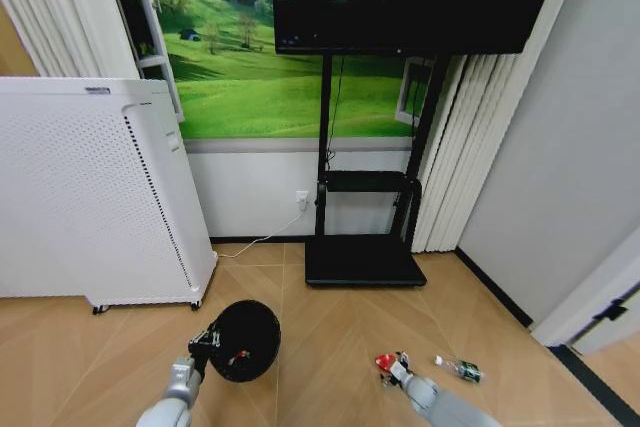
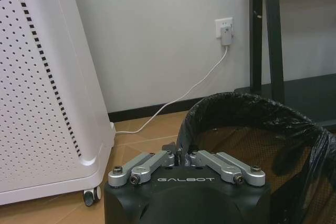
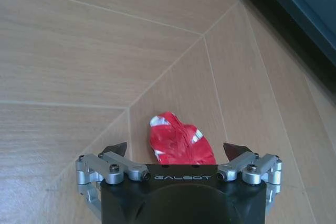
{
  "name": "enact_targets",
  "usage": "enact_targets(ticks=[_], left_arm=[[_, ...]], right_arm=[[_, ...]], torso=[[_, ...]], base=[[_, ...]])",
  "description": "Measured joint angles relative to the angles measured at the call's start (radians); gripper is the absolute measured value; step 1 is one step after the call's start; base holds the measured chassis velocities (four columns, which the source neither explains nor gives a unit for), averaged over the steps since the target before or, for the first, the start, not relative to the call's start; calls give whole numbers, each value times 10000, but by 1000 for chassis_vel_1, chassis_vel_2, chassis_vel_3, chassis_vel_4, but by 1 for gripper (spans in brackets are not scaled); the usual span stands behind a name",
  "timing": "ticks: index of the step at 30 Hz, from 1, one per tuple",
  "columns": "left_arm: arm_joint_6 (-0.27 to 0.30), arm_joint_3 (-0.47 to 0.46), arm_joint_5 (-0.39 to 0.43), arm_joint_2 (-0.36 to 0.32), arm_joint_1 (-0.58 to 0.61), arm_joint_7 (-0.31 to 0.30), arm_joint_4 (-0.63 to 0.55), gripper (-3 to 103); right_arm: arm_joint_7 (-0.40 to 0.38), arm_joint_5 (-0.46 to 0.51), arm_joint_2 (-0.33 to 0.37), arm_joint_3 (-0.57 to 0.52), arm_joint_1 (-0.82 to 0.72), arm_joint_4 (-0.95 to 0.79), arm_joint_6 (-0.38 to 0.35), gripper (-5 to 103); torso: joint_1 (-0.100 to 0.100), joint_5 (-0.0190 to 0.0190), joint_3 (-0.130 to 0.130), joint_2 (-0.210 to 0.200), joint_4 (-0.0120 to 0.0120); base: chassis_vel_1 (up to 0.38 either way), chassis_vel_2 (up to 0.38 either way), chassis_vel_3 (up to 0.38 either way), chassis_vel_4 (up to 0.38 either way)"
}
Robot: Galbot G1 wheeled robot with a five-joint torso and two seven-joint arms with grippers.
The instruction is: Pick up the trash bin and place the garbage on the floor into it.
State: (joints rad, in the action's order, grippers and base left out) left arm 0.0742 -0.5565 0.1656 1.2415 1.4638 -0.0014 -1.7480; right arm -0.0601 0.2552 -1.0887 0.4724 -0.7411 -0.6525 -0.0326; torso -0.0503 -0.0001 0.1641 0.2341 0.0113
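The trash bin (image 1: 250,332), a small black round basket lined with a black bag, sits tilted just left of centre on the wood floor. My left gripper (image 1: 205,341) is shut on its near rim; in the left wrist view the fingers (image 2: 181,154) pinch the bag-covered rim of the bin (image 2: 252,124). A small red-and-white bit (image 1: 238,355) shows inside the bin. My right gripper (image 1: 393,374) is low over a crumpled red wrapper (image 1: 384,360). In the right wrist view it (image 3: 176,149) stands open, the wrapper (image 3: 176,141) between its fingertips. A clear bottle with a green label (image 1: 459,369) lies just to the right.
A tall white perforated appliance (image 1: 90,197) on wheels stands at the left, close behind the bin. A black TV stand (image 1: 365,259) with a flat base is at the back centre. A white cable (image 2: 178,98) runs to a wall socket. A wall closes the right side.
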Motion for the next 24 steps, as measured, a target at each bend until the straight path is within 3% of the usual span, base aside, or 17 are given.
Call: enact_targets(ticks=[4,7,9,10,15,18,19,21,24], left_arm=[[-1,-2,3,-16,24,0,-7,6],[-2,-5,7,-18,29,0,-12,6],[-21,-40,20,-34,53,2,-19,6],[-21,-40,20,-34,53,2,-19,6],[-36,-78,33,-44,73,4,-32,6],[-37,-78,41,-44,72,5,-35,6],[-38,-78,43,-43,64,7,-35,6],[-42,-78,47,-41,57,7,-35,6],[-62,-78,54,-20,52,5,-26,6]], right_arm=[[90,-81,-110,-49,-3,74,195,86],[94,-83,-113,-49,-4,76,199,86],[108,-93,-116,-61,-13,81,201,70],[108,-93,-116,-61,-13,81,201,70],[132,-93,17,-69,-23,61,165,48],[148,-104,59,-74,-23,71,159,42],[157,-126,69,-106,-23,99,159,32],[164,-135,70,-128,-29,107,160,32],[170,-151,58,-204,-96,111,215,20]], torso=[[0,-1,-1,3,-1],[0,-1,0,3,-1],[0,1,-1,3,-1],[0,1,-1,3,-1],[0,2,0,3,-1],[0,1,0,3,0],[0,1,0,3,1],[0,2,0,3,0],[0,2,0,3,0]], base=[[0,0,0,0],[0,0,0,0],[0,0,0,0],[0,0,0,0],[0,0,0,0],[0,0,0,0],[0,0,0,0],[0,0,0,0],[0,0,0,0]])
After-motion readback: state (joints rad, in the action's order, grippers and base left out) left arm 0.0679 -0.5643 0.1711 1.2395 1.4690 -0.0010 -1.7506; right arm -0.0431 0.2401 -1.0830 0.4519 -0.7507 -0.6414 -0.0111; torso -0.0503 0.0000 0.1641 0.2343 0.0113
